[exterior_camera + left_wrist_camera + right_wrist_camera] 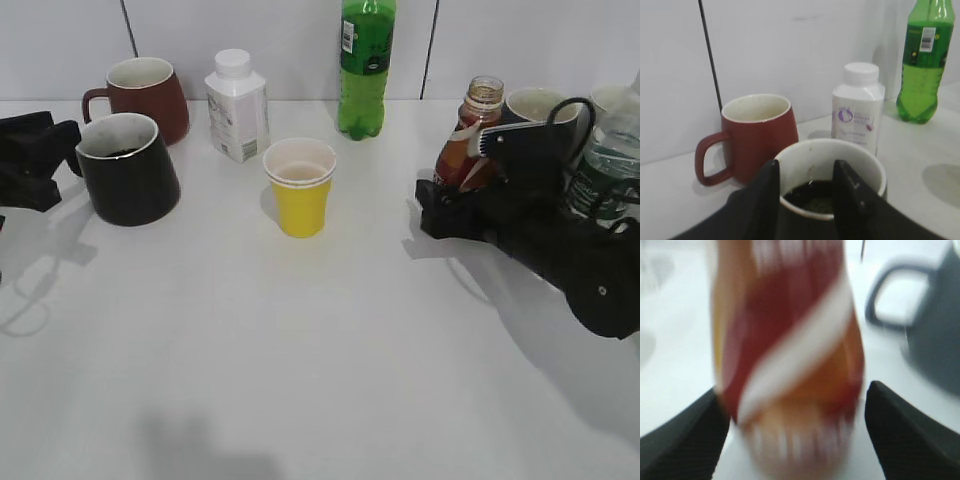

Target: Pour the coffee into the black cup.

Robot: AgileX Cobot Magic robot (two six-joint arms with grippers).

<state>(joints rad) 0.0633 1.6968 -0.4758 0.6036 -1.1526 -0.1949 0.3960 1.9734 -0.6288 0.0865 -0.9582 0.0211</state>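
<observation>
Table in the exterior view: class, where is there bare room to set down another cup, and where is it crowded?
Bare: the front of the table, below the yellow cup. Crowded: the back row, from maroon mug to coffee bottle.

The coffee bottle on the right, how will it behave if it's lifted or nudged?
The coffee bottle looks narrow and tall, so a sideways nudge may tip it. Its mouth is uncapped, so leftover liquid could spill. The curvy plastic probably feels light and somewhat slippery.

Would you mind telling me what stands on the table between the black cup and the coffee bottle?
In the exterior view, a yellow paper cup stands alone between the black cup and the coffee bottle; the rest of that stretch is bare table.
</observation>
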